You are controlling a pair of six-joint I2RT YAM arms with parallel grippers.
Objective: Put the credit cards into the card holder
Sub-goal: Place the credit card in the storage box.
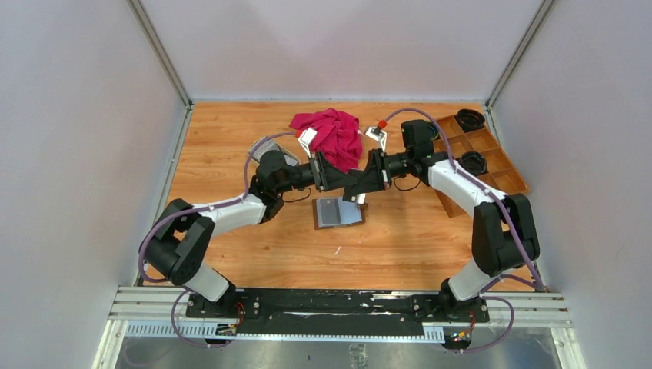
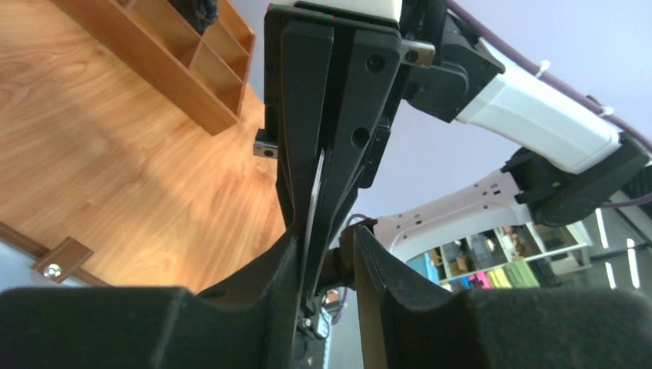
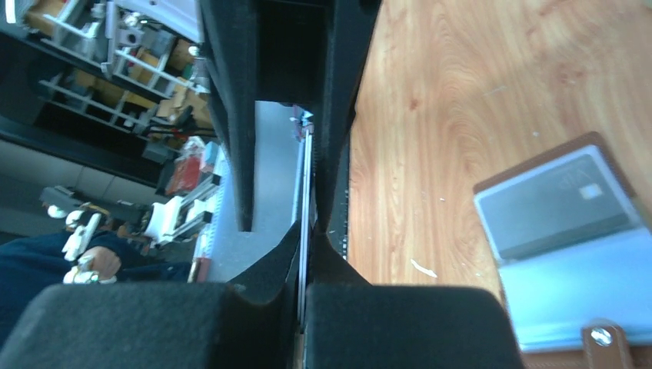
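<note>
- At upper right of the top view, a wooden compartment tray (image 1: pixel 500 171), with one round black item (image 1: pixel 469 119) in its far corner cell and another (image 1: pixel 470 163) in a cell nearer the middle.
- Just below frame centre, on the table (image 1: pixel 231 154), the card holder (image 1: pixel 338 213), lying open and flat: brown leather rim, pale grey-blue lining, snap tab (image 3: pixel 603 338) at one edge.
- Tucked in one half of it, a dark grey card (image 3: pixel 550 204) with a small chip mark showing.
- Right gripper (image 3: pixel 307 231) pinched tight on a thin pale card (image 2: pixel 315 192), seen edge-on, held in the air just above the holder in the top view.
- Left gripper (image 2: pixel 327 234) parted narrowly, straddling that card's free end, with one finger (image 2: pixel 261 284) beside the card and the other clearly apart.
- Beyond both, a bunched red cloth (image 1: pixel 330 138).
</note>
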